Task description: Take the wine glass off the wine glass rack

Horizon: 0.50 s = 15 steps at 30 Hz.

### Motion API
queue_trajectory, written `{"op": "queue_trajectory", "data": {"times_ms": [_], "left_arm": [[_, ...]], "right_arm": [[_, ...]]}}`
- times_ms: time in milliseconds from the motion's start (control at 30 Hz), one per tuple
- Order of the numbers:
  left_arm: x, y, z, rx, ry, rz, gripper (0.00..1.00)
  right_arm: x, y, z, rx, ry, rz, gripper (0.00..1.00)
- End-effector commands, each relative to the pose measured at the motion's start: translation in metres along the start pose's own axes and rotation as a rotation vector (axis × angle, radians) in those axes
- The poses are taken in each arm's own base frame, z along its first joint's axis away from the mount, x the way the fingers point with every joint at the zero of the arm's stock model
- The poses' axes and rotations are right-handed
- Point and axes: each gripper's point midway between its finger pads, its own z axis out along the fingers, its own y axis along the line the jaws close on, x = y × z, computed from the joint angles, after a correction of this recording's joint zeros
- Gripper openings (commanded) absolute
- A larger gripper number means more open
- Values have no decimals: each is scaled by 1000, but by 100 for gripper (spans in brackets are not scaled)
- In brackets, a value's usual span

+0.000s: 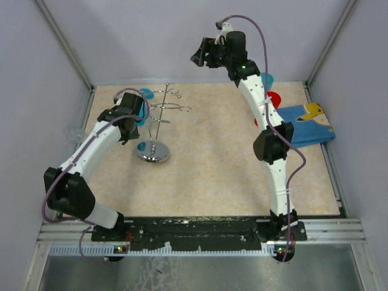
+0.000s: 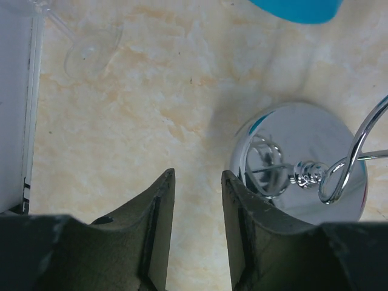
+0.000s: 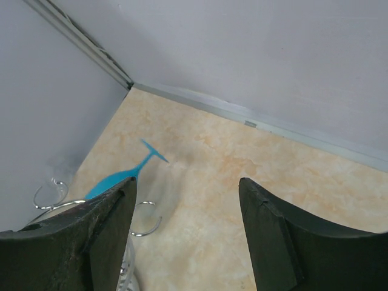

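Just left of the wine glass rack [image 1: 153, 151], the left gripper [image 2: 197, 176] hovers, jaws narrowly parted, holding nothing. A clear wine glass [image 2: 85, 53] lies farther left of the rack, by the wall [image 1: 42, 91], and the right gripper [image 3: 187, 185], high behind the rack, gapes empty.

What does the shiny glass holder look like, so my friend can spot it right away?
Look at the left half of the beige table, beside the left gripper. The wine glass rack stands tilted there: a round mirror-like base, a thin post and looped wire arms on top. It is the only shiny metal thing; the blue glass and the clear glass nearby are not.
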Motion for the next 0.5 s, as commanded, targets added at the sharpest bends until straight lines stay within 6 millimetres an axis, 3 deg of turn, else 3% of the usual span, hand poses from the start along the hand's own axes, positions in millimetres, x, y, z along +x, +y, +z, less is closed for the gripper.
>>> {"op": "queue_trajectory", "data": {"times_ms": [0, 233, 367, 467], "left_arm": [[-10, -6, 0, 32, -46, -43, 43], [-18, -4, -7, 41, -75, -52, 42], [-18, -5, -7, 50, -78, -53, 41], [-18, -7, -6, 58, -79, -54, 40]], "right_arm": [[-42, 26, -27, -39, -84, -55, 69], [-25, 56, -18, -110, -44, -61, 69], [11, 101, -8, -203, 44, -63, 72], [41, 124, 0, -221, 104, -93, 74]]}}
